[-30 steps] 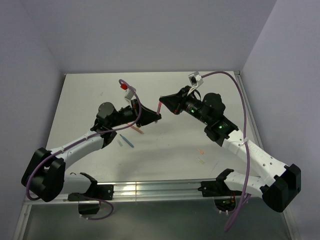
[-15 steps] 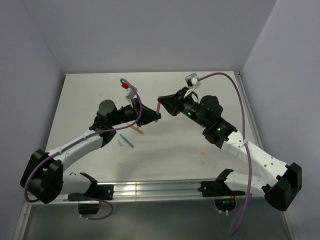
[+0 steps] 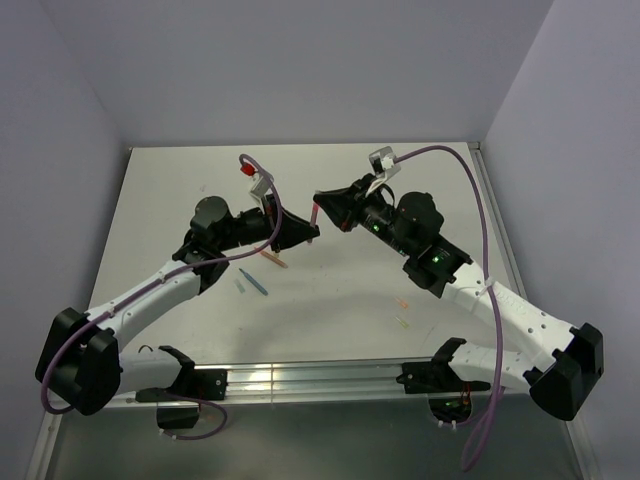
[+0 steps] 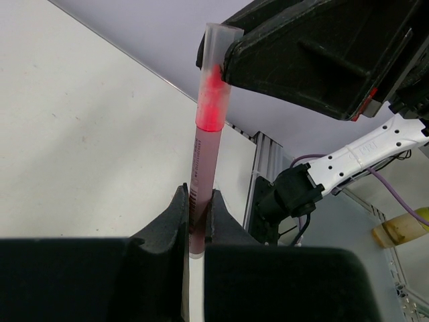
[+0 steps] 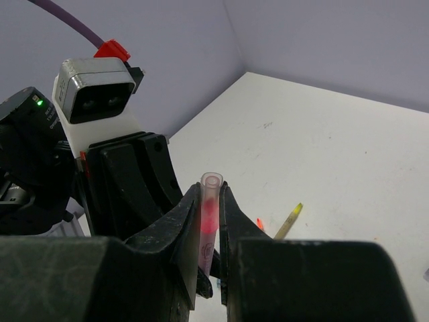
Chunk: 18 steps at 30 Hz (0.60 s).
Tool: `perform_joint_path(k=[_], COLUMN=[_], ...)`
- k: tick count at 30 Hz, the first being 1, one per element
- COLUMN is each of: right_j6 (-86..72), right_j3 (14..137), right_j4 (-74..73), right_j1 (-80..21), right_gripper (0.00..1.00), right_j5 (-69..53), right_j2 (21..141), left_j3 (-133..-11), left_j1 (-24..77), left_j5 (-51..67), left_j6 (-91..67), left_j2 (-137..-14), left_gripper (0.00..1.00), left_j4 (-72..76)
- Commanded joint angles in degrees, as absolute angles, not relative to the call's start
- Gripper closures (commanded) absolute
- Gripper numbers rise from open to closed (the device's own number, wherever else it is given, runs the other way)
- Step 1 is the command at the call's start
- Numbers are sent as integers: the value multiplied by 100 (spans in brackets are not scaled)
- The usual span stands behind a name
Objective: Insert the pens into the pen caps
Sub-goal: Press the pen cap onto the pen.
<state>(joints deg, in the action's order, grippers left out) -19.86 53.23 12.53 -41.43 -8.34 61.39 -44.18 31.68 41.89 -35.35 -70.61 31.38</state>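
Centre frame, the left hand (image 4: 196,200) is pinching the slim, glossy pink-red pen (image 4: 202,157) while the right hand (image 5: 210,199) is squeezing its frosted tubular cap (image 4: 213,47).

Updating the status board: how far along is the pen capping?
Done: no capped pen visible on the table. In hand: left jaws grip the pink-red pen, right jaws its clear cap, tip already inside. Left: blue pen, orange pen and loose caps lie separate.
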Motion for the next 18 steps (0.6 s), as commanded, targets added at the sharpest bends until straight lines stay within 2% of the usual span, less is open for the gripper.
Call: perform_joint_path(k=[1, 18], right_j6=[-1881, -1811], right_j3=[5001, 4992], right_j4=[-422, -668], right_j1=[-4614, -4720], right_gripper=[100, 100], right_j5=[-1899, -1837], right_j2=[6319, 6521], left_j3=[-5221, -5668], left_j1=[2804, 2725], left_j5=[2725, 2663], left_j6=[-3638, -3525], left_j2=[-6794, -6776], left_gripper=[100, 100], left_j4=[4271, 4184])
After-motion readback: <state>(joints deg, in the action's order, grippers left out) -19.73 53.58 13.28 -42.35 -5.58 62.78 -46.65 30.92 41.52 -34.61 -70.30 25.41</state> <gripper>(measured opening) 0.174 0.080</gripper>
